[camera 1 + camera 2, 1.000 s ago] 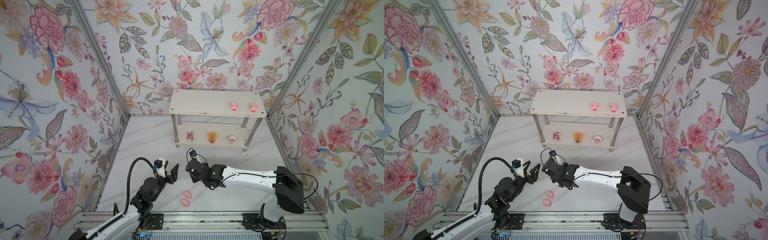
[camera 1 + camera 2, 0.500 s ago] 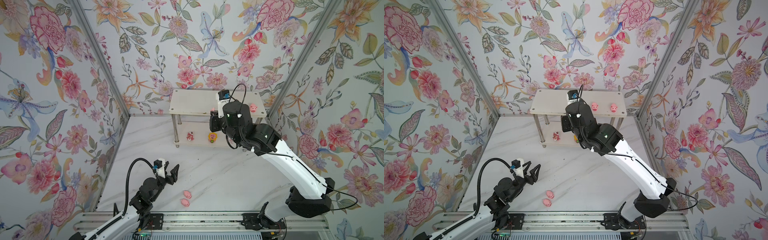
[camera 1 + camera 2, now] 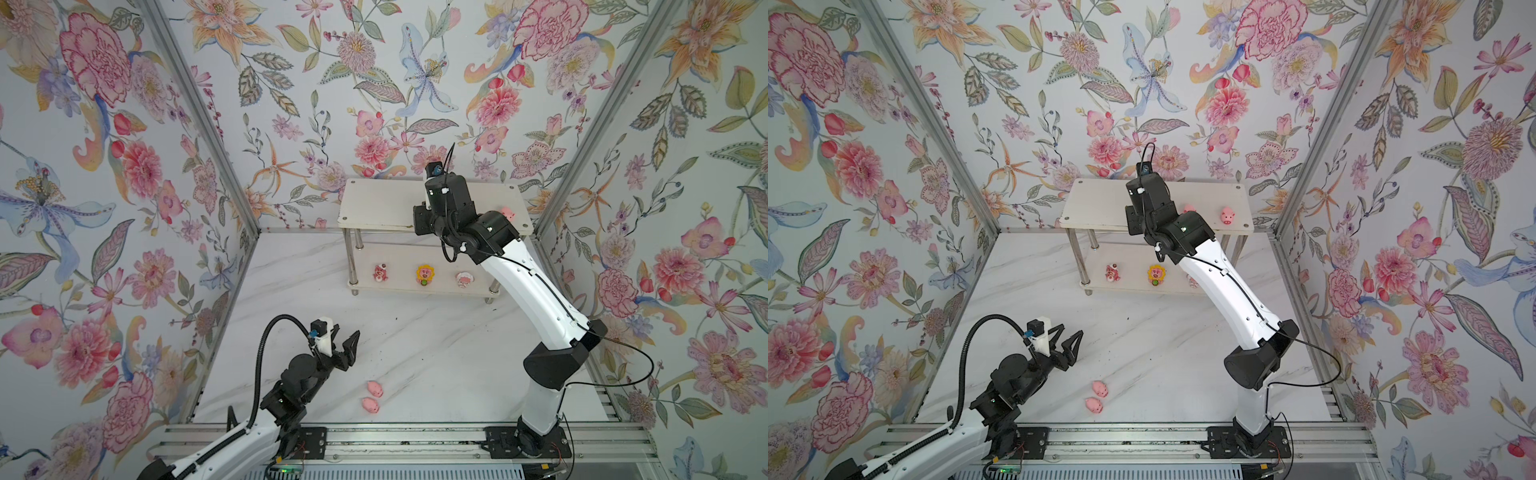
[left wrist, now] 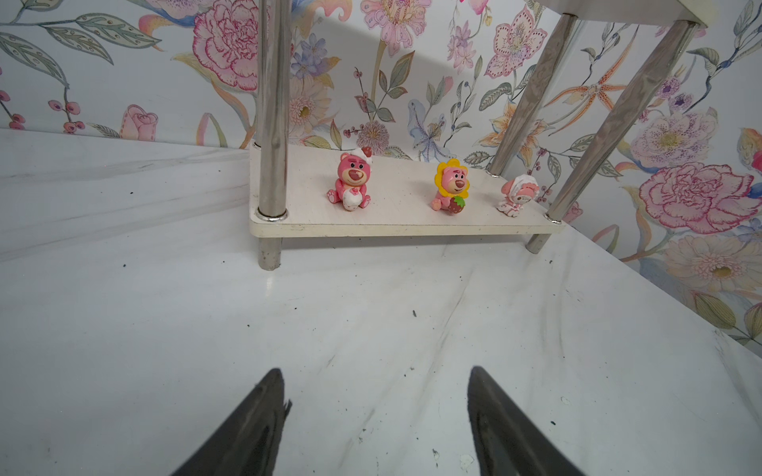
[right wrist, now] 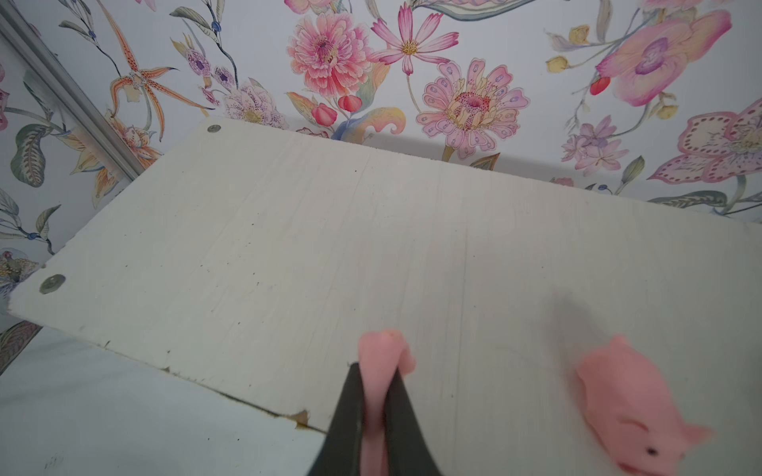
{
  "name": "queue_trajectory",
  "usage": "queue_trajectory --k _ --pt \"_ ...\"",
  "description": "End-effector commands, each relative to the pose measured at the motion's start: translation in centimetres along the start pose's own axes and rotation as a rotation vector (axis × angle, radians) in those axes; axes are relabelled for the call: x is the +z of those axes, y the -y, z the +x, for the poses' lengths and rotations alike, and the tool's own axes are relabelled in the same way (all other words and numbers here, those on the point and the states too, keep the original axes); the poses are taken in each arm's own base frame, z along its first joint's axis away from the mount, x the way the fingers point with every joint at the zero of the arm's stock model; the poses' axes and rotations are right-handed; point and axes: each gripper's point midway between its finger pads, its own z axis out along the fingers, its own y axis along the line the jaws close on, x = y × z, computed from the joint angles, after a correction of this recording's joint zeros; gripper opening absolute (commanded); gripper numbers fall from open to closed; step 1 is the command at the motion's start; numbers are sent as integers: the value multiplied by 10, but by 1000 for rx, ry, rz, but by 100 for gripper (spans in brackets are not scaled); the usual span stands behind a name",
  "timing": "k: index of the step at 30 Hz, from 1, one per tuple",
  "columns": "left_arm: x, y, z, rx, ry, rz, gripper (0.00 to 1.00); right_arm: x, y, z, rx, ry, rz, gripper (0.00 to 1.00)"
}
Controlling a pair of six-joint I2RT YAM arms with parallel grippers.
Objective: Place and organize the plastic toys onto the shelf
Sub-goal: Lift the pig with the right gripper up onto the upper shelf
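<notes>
Right fingers clench a squashed pink plastic pig over the white two-tier shelf, near its top board's front edge; released there, it may spring off. Left fingers hang spread, empty.

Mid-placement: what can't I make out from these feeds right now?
right gripper: hidden under its own wrist in both top views; right wrist view shows it shut on a pig.
Whether that pig touches the shelf: cannot tell.
neighbouring pig: blurred in the right wrist view.
pink-and-white figure: mostly behind the right arm in a top view.
</notes>
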Motion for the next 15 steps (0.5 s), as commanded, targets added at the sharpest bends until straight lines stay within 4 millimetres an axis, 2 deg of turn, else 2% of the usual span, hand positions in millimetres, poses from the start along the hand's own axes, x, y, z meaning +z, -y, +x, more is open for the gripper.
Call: queue_trajectory --k 1,15 --pt "-4 -9 23 15 -38 -16 71 3 4 -3 6 -6 -5 9" --pt "-2 -9 25 16 -48 -13 71 29 17 20 31 -76 29 14"
